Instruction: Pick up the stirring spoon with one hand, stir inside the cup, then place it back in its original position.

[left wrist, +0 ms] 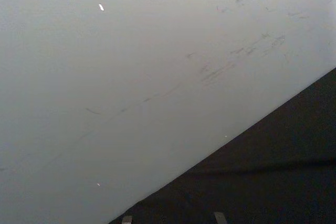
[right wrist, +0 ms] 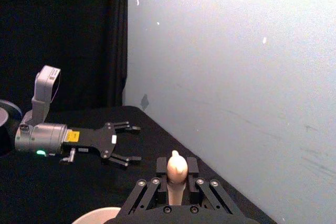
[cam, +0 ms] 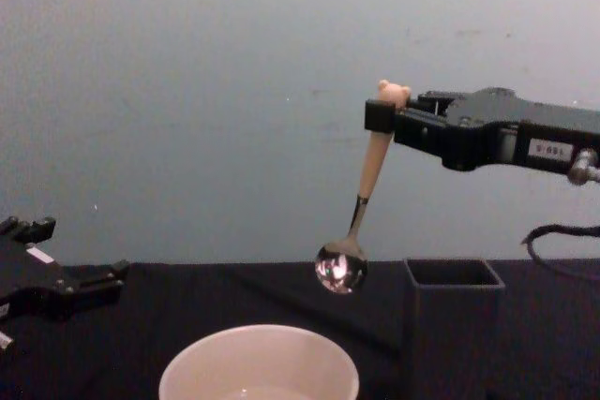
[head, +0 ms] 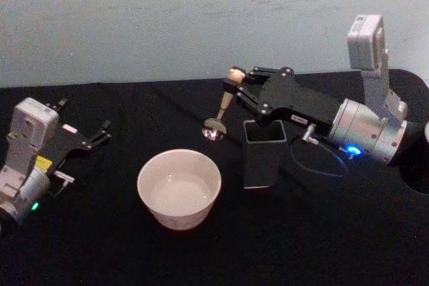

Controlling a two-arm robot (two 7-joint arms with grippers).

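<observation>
While spoon hangs aloft: right end effector [head: 236, 86] clamped on stirring spoon [head: 226, 102], 1 o'clock of cup [head: 177, 216].
Next: lower it into cup.
Left end effector [head: 86, 122]: fingers spread, parked at 9 o'clock.

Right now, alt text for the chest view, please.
The right gripper, shut on the handle of the stirring spoon, holds it tilted in the air, its shiny bowl higher than the cup and left of the dark square holder. The left gripper sits open at the left edge.

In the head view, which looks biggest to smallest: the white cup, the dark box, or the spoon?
1. The cup.
2. The dark box, narrower.
3. The stirring spoon, slim, held by the right gripper.
</observation>
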